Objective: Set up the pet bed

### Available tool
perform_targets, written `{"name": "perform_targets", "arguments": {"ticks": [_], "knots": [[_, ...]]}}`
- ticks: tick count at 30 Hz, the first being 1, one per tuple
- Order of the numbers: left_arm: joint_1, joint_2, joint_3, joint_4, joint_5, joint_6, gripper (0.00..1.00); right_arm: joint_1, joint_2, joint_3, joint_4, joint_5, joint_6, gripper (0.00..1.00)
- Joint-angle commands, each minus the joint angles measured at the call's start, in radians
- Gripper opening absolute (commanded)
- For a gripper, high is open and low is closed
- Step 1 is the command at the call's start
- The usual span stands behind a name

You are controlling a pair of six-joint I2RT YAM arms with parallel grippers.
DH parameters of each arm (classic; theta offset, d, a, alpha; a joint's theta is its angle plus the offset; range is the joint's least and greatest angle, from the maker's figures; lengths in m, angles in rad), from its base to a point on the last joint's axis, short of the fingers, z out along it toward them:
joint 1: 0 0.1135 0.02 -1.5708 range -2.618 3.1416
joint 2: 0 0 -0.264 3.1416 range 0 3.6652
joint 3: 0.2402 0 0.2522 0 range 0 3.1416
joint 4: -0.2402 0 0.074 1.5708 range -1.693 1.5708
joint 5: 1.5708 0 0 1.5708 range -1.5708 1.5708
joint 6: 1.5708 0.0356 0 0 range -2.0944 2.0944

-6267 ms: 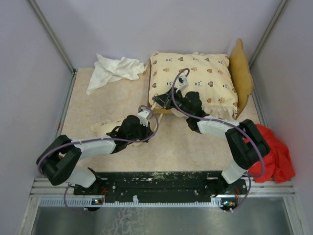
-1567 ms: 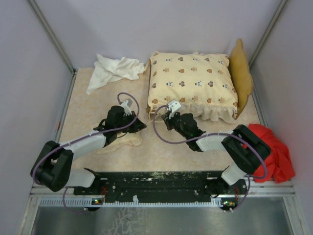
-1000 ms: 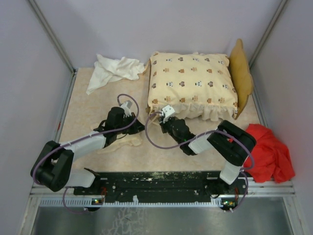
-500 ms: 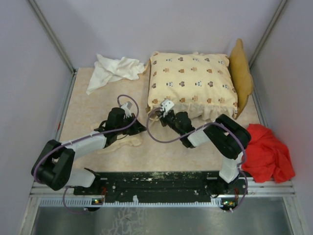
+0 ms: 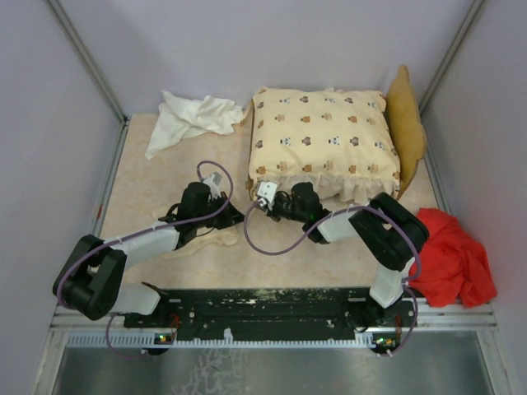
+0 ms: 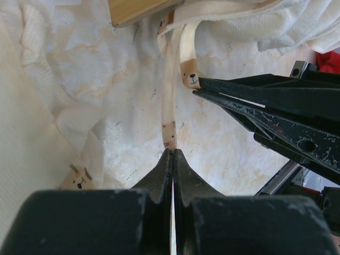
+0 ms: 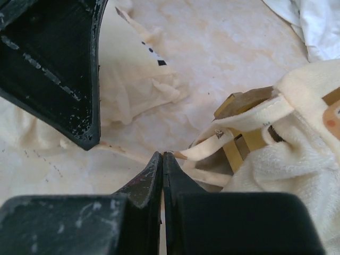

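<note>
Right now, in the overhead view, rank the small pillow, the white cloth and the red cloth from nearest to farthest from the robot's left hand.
1. The small pillow, right beside the left hand, on its near side.
2. The white cloth, in the far left corner.
3. The red cloth, at the near right edge.

No text, label, brand, number or sign can be read anywhere; the cushion (image 5: 321, 136) and its ribbon (image 6: 169, 127) carry only small printed animal faces, without lettering.
</note>
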Motion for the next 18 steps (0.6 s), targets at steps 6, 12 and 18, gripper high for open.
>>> {"name": "perform_targets", "arguments": {"ticks": [6,12,18], "knots": [[0.007,-0.001,-0.012,0.010,0.019,-0.018,0.00,-0.005,-0.012,0.054,-0.035,0.184,-0.057,0.00],[0.007,-0.001,-0.012,0.005,0.010,-0.014,0.00,-0.006,-0.025,-0.014,0.155,0.219,-0.042,0.00],[0.007,-0.018,0.081,-0.061,-0.034,0.108,0.22,-0.023,-0.040,-0.047,0.194,0.157,-0.061,0.00]]}}
